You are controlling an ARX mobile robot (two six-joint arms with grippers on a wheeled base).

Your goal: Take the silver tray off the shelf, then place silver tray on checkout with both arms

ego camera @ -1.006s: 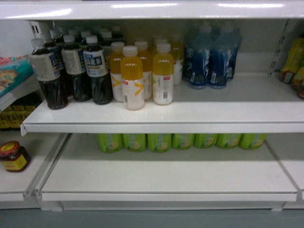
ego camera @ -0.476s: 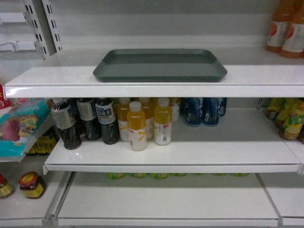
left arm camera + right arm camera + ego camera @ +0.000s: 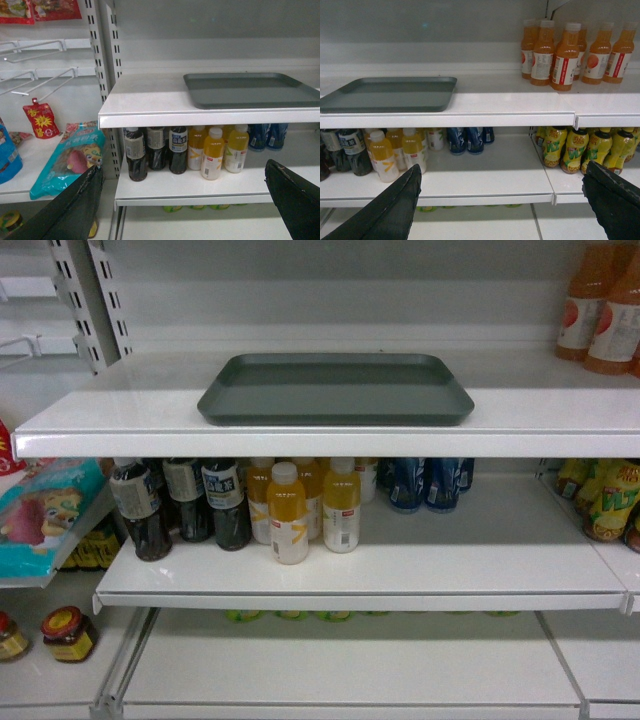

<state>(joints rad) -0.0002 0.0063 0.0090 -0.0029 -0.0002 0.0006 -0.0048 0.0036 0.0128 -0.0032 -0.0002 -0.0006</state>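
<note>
Approach | silver tray (image 3: pixel 335 389) lying flat on shelf (image 3: pixel 120 405), long edge facing outward, suiting a two-sided pickup | left end effector (image 3: pixel 185 200) and right end effector (image 3: pixel 502 200) hanging spread, empty, below shelf level

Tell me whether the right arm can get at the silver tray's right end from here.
Probably yes. The right gripper is open and sits below and in front of the silver tray. Bare shelf separates the tray's right end from the orange juice bottles, so nothing blocks it.
</note>
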